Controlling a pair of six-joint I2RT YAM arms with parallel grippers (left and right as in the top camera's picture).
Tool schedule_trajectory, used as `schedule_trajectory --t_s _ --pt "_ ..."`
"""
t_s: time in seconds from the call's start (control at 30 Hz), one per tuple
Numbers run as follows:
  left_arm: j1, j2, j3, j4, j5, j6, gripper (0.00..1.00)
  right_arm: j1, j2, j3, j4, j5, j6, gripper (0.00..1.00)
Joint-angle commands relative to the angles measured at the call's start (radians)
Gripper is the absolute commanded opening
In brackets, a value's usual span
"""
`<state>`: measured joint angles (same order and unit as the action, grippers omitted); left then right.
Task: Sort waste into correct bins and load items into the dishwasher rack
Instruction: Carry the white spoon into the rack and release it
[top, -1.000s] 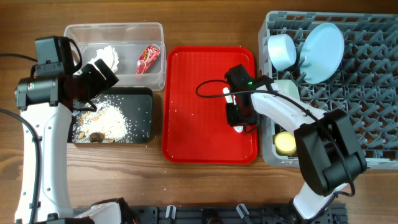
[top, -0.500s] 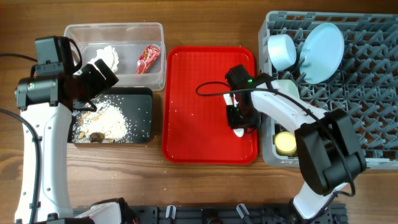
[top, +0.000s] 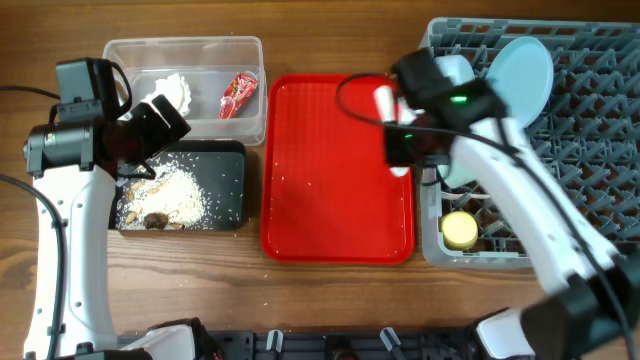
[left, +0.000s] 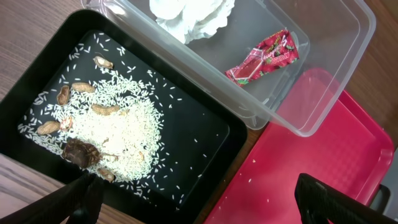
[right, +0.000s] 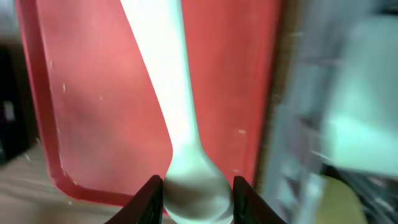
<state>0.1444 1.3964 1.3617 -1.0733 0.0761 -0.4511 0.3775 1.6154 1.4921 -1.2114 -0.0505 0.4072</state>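
White arm links (top: 70, 240), black joint housings (top: 85, 85), thin black cables (top: 341, 92), green light (top: 460, 98) near right wrist, black tool fingers (right: 149, 196)

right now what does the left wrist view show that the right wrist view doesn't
Only the left wrist view: the black tray of rice and peanuts, and the clear tub holding the tissue and red wrapper. Only the right wrist view: the white spoon pinched in the right hand, with the blurred grey rack alongside. Both: the red serving tray.
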Motion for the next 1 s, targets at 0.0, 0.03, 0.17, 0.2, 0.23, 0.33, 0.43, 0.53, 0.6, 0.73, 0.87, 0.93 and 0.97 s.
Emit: schedule_trajectory --t_s 0.0,0.03,0.17,0.2,0.23,0.33,0.43,0.53,0.6,0.73,0.87,0.93,0.97 --pt "0.005 -0.006 0.011 0.002 -0.002 0.002 1.00 -0.135 -0.091 0.019 -0.034 0.085 0.106 0.04" --pt "0.005 -0.006 0.011 0.002 -0.002 0.002 1.00 -0.178 -0.106 0.019 -0.042 0.085 0.122 0.05" --pt "0.005 -0.006 0.011 0.002 -0.002 0.002 1.00 -0.363 -0.128 0.019 -0.070 0.084 0.220 0.04" --pt "0.005 -0.006 0.011 0.002 -0.002 0.002 1.00 -0.404 -0.127 0.018 -0.076 0.084 0.261 0.04" --pt "0.005 -0.006 0.011 0.002 -0.002 0.002 1.00 -0.444 -0.126 0.011 -0.080 0.084 0.312 0.04" --pt "0.005 -0.006 0.011 0.002 -0.002 0.002 1.00 -0.532 -0.126 -0.019 -0.099 0.085 0.500 0.04" --pt "0.005 -0.006 0.011 0.002 -0.002 0.002 1.00 -0.597 -0.126 -0.075 -0.110 0.090 0.737 0.04" --pt "0.005 -0.006 0.011 0.002 -0.002 0.002 1.00 -0.617 -0.121 -0.132 -0.090 0.088 0.895 0.08" --pt "0.005 -0.006 0.011 0.002 -0.002 0.002 1.00 -0.617 -0.117 -0.168 -0.056 0.086 0.947 0.11" --pt "0.005 -0.006 0.011 0.002 -0.002 0.002 1.00 -0.617 -0.117 -0.232 0.022 0.049 0.954 0.11" --pt "0.005 -0.006 0.011 0.002 -0.002 0.002 1.00 -0.617 -0.118 -0.239 0.027 0.041 0.882 0.18" --pt "0.005 -0.006 0.011 0.002 -0.002 0.002 1.00 -0.617 -0.119 -0.235 0.034 0.039 0.812 0.26" --pt "0.005 -0.006 0.011 0.002 -0.002 0.002 1.00 -0.617 -0.120 -0.235 0.036 0.039 0.793 0.30"
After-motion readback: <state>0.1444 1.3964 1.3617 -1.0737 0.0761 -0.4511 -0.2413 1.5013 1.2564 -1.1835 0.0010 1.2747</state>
